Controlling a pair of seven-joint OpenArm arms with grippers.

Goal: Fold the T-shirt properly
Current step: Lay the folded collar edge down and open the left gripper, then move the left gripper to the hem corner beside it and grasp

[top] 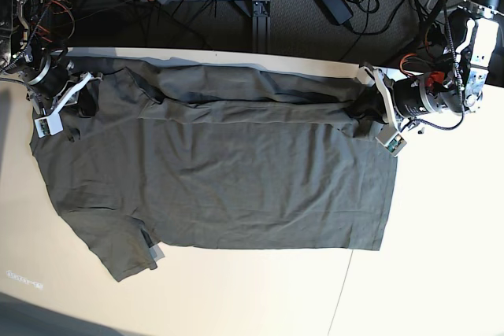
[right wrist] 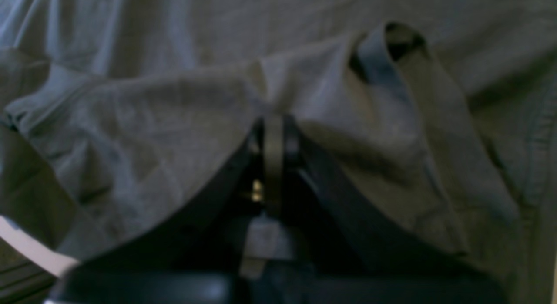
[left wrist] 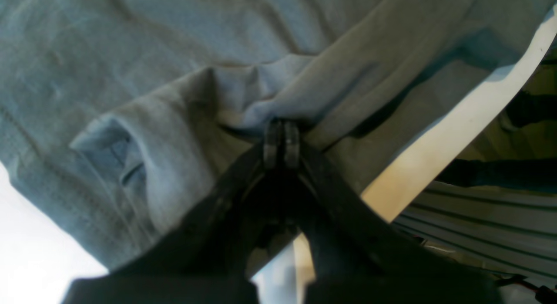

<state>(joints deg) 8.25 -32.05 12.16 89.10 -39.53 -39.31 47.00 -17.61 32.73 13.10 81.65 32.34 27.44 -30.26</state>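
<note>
While both tools pinch far edge of T-shirt [top: 213, 179], spread flat on table [top: 441, 257], left tool [left wrist: 282, 134] at 3 o'clock, right tool [right wrist: 273, 130] at 9 o'clock: keep edge taut, move level together toward 6 o'clock, align hem.

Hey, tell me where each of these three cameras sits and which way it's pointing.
Left wrist: behind the left gripper, looking along its shut black jaws, which pinch a fold of the T-shirt beside the table edge.
Right wrist: behind the right gripper, looking along its jaws shut on bunched T-shirt cloth.
Base: overhead, looking straight down at the table with the T-shirt spread out; both arms show at its far corners.
Shared: all views show the T-shirt; base shows both grippers too.
</note>
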